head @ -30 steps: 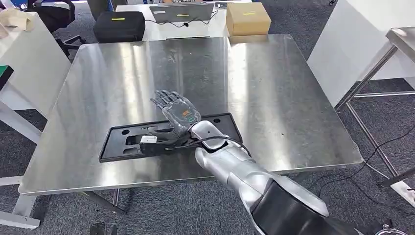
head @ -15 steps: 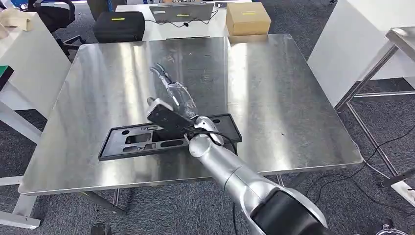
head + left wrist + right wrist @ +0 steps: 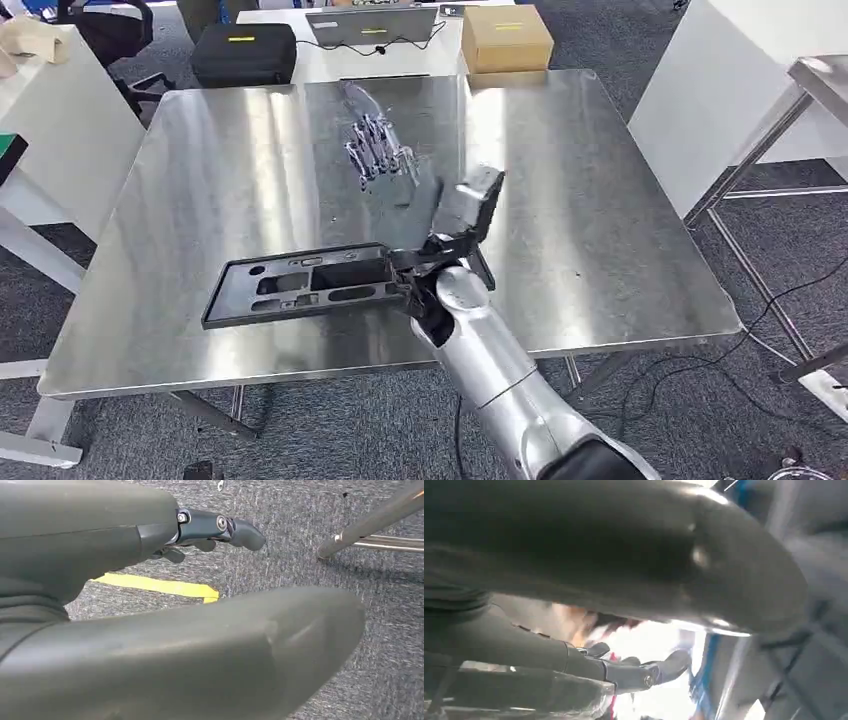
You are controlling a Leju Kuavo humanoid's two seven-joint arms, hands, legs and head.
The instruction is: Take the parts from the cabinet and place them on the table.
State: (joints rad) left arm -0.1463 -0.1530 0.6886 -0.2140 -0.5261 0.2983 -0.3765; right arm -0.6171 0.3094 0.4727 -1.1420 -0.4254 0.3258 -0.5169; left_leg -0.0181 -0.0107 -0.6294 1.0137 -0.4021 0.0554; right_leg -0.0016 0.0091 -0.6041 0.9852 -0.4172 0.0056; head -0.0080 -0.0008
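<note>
Part (image 3: pixel 300 285) flat, lengthwise along table's (image 3: pixel 600 240) near edge

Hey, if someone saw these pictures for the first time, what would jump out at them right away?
First, the silver right arm rising from the lower edge, its right robot hand blurred, fingers spread, above the middle of the steel table. Next, the long black part lying flat near the table's front edge, beside the wrist. Behind the table sit a black case and a cardboard box.
</note>
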